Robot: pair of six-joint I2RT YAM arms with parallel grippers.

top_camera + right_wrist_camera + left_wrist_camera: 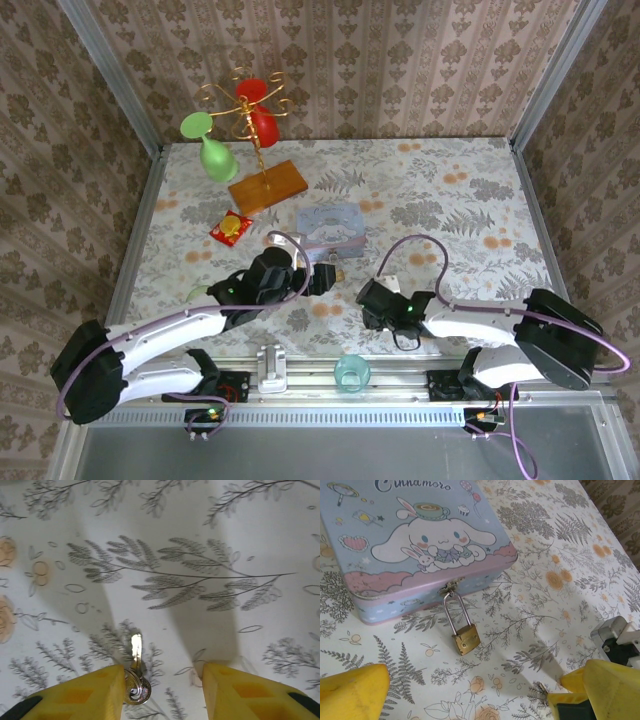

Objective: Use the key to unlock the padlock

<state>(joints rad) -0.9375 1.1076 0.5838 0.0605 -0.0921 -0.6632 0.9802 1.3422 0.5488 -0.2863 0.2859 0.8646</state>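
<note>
On the floral table [450,200] in the top external view, the pale blue tin [330,225] sits mid-table. The left gripper [328,277] hangs just in front of the tin's near side. The right gripper [368,298] is low over the cloth, near it on the right.

In the left wrist view, the padlock [466,639] has its shackle [454,610] through the tin's hasp [451,586]. Its brass body lies flat, with the long axis running from the hasp towards the camera. The left arm is the nearer one; its 2 fingers [350,692] stand wide and touch nothing.

In the right wrist view, the key [136,672] lies on the table between the right jaws, blade pointing away from the wrist. Its ring end sits against 1 finger, while the other finger stands apart. The gap is middling and, by my judgement, the key is not yet pinched.
</note>
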